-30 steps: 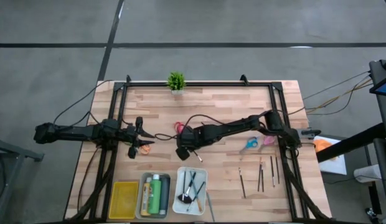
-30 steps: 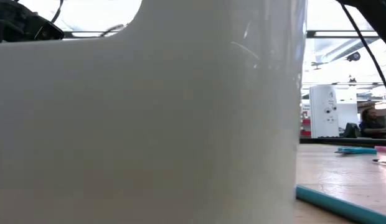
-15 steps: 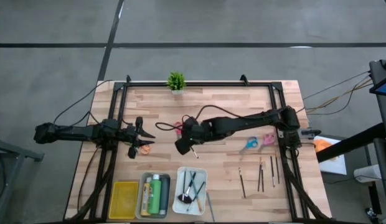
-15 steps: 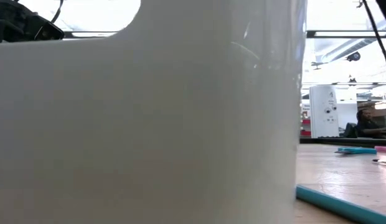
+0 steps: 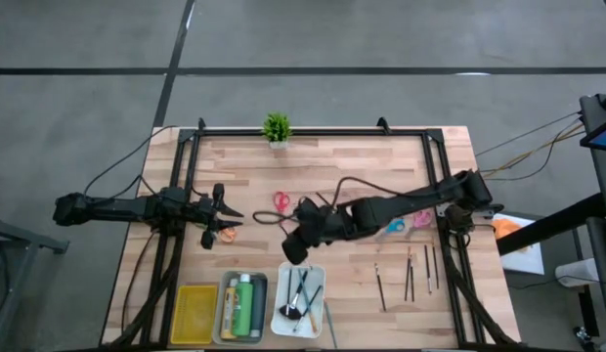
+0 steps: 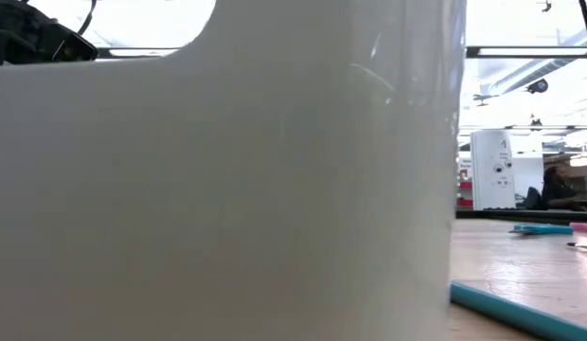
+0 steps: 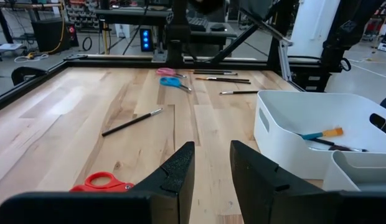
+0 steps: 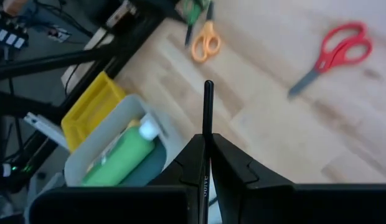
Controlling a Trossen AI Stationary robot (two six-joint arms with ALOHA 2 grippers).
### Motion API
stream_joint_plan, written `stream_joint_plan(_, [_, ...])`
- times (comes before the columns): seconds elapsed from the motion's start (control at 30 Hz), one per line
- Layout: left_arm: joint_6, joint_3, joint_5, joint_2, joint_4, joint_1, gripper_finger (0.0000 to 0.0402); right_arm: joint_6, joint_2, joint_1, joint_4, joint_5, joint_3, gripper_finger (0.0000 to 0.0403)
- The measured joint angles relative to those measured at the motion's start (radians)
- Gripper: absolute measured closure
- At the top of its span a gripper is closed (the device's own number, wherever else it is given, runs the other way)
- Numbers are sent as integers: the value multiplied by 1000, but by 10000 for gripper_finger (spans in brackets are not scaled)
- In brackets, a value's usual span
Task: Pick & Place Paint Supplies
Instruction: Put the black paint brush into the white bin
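Above the white tray (image 5: 283,315) at the table's near edge, the right gripper (image 5: 294,249) hangs with its fingers pressed together on a thin dark brush (image 8: 208,109), which stands up from between them in the right wrist view. The tray already holds several brushes (image 5: 301,291). Beside it sits the grey tray (image 5: 225,311) with a green bottle (image 5: 244,304) and a yellow bottle (image 5: 231,299), and next to that the yellow tray (image 5: 195,314).

At the table's left edge the left gripper (image 5: 219,216) waits with its fingers spread and nothing between them, just beside the orange scissors (image 5: 226,235). Red scissors (image 5: 281,200) lie on the wood near the middle; blue scissors (image 5: 390,227) and pink scissors (image 5: 420,219) lie toward the right, partly under the right arm. More loose brushes (image 5: 410,274) lie in a row near the right front corner, and one pencil (image 5: 329,325) rests just right of the white tray. A small plant (image 5: 277,127) stands at the far edge.

The low view is almost wholly filled by the white tray's wall (image 6: 227,189), with a teal pencil (image 6: 521,311) on the wood beside it. A small mark on the held brush's handle is too small to read; no other writing can be made out.
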Motion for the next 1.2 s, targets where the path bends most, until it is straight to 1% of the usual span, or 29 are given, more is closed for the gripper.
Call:
stream_joint_plan(0.13, [0,0,0,0,0,0,297,75,4,43,27,2,-25,385])
stream_joint_plan(0.3, [0,0,0,0,0,0,297,198,6,89,101,4,-102,385])
stream_joint_plan(0.63, [0,0,0,0,0,0,297,433,6,163,379,0,-285,385])
stream_joint_plan(0.8, [0,0,0,0,0,0,297,510,7,187,423,1,-343,385])
stream_joint_plan(0.93, [0,0,0,0,0,0,297,550,48,197,452,-11,-353,385])
stream_joint_plan(1.07, [0,0,0,0,0,0,297,550,115,199,443,-57,-307,385])
stream_joint_plan(1.2, [0,0,0,0,0,0,297,542,127,199,430,-60,-290,385])
